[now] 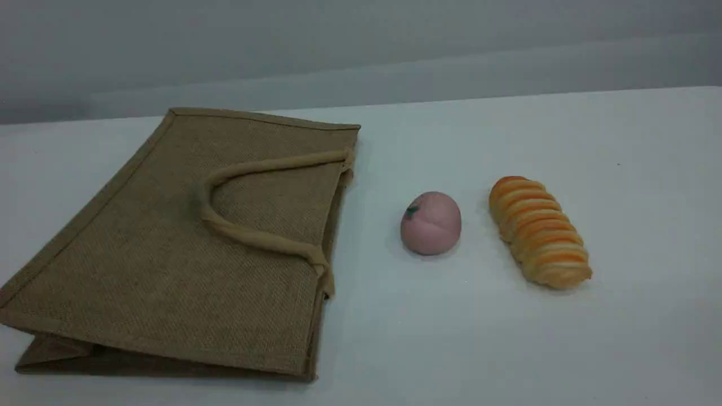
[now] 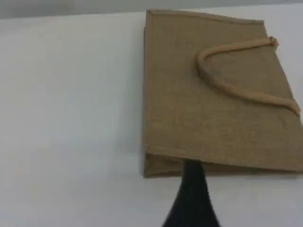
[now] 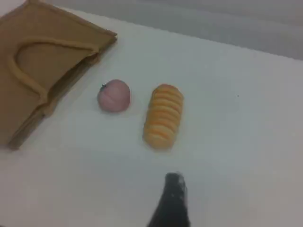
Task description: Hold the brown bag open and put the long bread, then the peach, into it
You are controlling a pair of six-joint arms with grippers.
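Observation:
The brown bag [image 1: 169, 254] lies flat on the table's left side, its mouth and beige handle [image 1: 259, 238] facing right. To its right sits the pink peach [image 1: 431, 223], and further right the long bread [image 1: 538, 231], lying lengthwise away from me. Neither arm shows in the scene view. In the left wrist view a dark fingertip [image 2: 191, 194] of my left gripper hovers before the brown bag [image 2: 203, 118]. In the right wrist view a fingertip [image 3: 173, 198] of my right gripper hangs short of the long bread [image 3: 163, 116] and the peach [image 3: 114, 95]. Nothing is held.
The white table [image 1: 564, 349] runs to a far edge below a grey wall. Bare surface lies between the bag's mouth and the peach, and around the bread on the right.

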